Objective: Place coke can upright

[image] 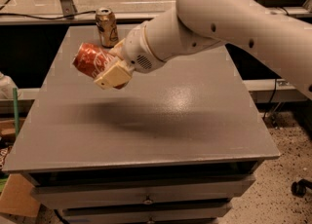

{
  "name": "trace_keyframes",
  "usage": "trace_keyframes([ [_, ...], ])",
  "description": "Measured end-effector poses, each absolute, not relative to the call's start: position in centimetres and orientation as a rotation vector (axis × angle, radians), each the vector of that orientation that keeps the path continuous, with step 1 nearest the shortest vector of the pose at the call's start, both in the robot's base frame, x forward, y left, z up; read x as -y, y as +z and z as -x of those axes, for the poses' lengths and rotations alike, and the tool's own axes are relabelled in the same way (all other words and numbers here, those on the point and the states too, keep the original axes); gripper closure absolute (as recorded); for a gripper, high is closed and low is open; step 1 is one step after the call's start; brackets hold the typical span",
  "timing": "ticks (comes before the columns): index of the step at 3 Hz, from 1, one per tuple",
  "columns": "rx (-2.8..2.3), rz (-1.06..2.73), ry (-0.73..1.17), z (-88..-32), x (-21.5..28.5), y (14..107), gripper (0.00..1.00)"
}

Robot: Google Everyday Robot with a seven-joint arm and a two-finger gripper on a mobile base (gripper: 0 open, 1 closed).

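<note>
gripper: the gripper (pixel 108 65) hangs in the air above the left rear part of the table, at the end of the arm, pointing toward the left of the view.
jaws: clamped around the coke can, with one beige finger (pixel 113 76) across its near side and the other just showing at its far side; the gap between them is as wide as the can's body.
coke can: the coke can (pixel 89 58) is held clear of the tabletop, tilted and nearer to lying on its side than to upright, its free end toward the left; white script shows on its red side.
arm: the white arm (pixel 229 18) comes in from the upper right and crosses the back half of the table.
table: the grey table (pixel 219 135) has a matt top, with a soft shadow (pixel 141 121) below the gripper and can.
gold-tan can: the gold-tan can (pixel 107 27) stands upright near the rear edge of the table, just behind the gripper and apart from the coke can.
drawers: the drawers (pixel 146 199) sit under the tabletop at the front.
floor: the speckled floor (pixel 287 140) shows at the right, with a caster wheel (pixel 298 187) on it.
cardboard: a piece of cardboard (pixel 19 196) lies at the lower left beside the table.
</note>
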State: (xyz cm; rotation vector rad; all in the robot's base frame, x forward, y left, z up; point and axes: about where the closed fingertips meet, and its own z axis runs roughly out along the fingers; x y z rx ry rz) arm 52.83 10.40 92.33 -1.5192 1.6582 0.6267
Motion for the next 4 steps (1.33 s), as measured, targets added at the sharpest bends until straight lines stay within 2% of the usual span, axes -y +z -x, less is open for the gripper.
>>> trace_keyframes([
  [1, -1.629, 1.401, 0.717, -53.0, -9.3, 92.0, 1.00],
  [4, -1.559, 0.935, 0.825, -53.1, -0.9, 89.1, 1.00],
])
